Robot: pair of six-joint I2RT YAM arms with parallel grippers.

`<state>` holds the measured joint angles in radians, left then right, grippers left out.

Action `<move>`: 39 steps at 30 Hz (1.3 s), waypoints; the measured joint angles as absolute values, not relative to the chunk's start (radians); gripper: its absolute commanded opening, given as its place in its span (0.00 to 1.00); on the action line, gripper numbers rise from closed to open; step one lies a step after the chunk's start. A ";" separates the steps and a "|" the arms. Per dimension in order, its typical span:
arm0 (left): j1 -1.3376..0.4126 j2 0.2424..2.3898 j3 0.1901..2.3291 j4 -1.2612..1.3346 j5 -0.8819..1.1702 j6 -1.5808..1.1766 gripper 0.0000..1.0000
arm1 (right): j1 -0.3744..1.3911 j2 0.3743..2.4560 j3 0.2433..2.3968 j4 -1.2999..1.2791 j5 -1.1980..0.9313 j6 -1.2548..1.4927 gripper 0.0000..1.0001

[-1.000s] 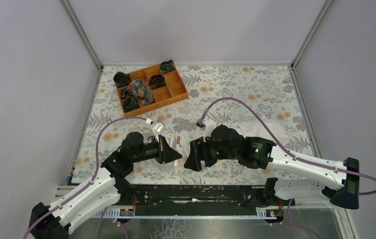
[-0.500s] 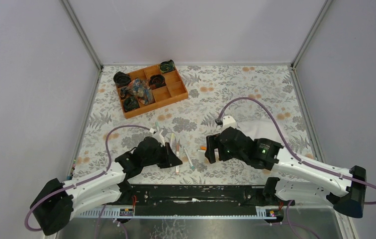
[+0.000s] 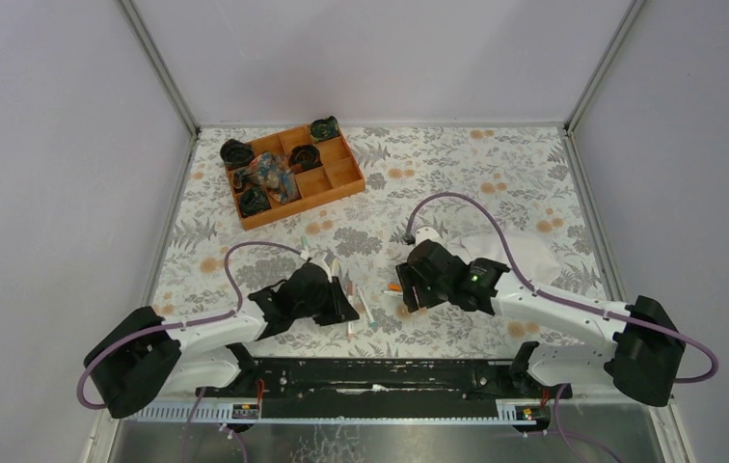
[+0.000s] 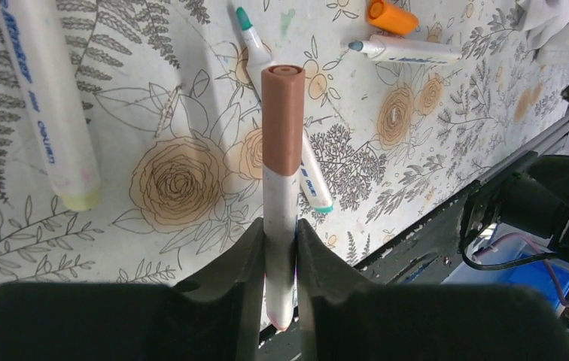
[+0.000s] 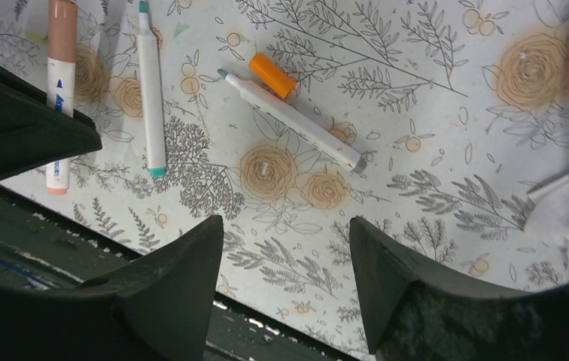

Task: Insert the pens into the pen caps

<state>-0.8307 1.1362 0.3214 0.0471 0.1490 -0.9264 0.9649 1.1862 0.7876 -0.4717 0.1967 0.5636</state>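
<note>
My left gripper (image 4: 280,226) is shut on a white pen (image 4: 280,192) that wears a brown cap (image 4: 282,113); it holds it low over the flowered cloth, near the front edge (image 3: 341,311). My right gripper (image 5: 285,226) is open and empty, above the cloth (image 3: 407,289). Beyond its fingers lie a loose orange cap (image 5: 272,75) and an uncapped blue-tipped pen (image 5: 296,124). A green-tipped pen (image 5: 151,90) lies left of them. The left wrist view also shows a yellow-tipped pen (image 4: 48,113), the green-tipped pen (image 4: 255,45) and the orange cap (image 4: 391,16).
An orange compartment tray (image 3: 349,179) with dark objects stands at the back left. A crumpled white sheet (image 3: 520,253) lies behind the right arm. The black rail (image 3: 380,371) runs along the table's front edge, close below both grippers.
The two grippers, close together a second ago, have drawn apart. My left arm has dropped lower toward the front edge with the capped pen. My right gripper has drawn back to the right, open.
</note>
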 measured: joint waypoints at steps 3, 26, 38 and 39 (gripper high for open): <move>-0.831 1.174 0.329 0.074 0.149 -0.935 0.42 | 0.963 1.242 0.788 -0.446 0.180 0.533 0.65; -0.831 0.964 0.362 0.039 0.047 -0.871 0.74 | 0.958 1.501 0.828 -0.305 0.120 0.328 0.62; -0.831 0.925 0.384 -0.031 0.020 -0.849 0.75 | 0.954 1.577 0.856 -0.274 0.138 0.266 0.48; -0.831 0.923 0.387 -0.033 0.019 -0.848 0.75 | 0.954 1.579 0.856 -0.274 0.138 0.264 0.46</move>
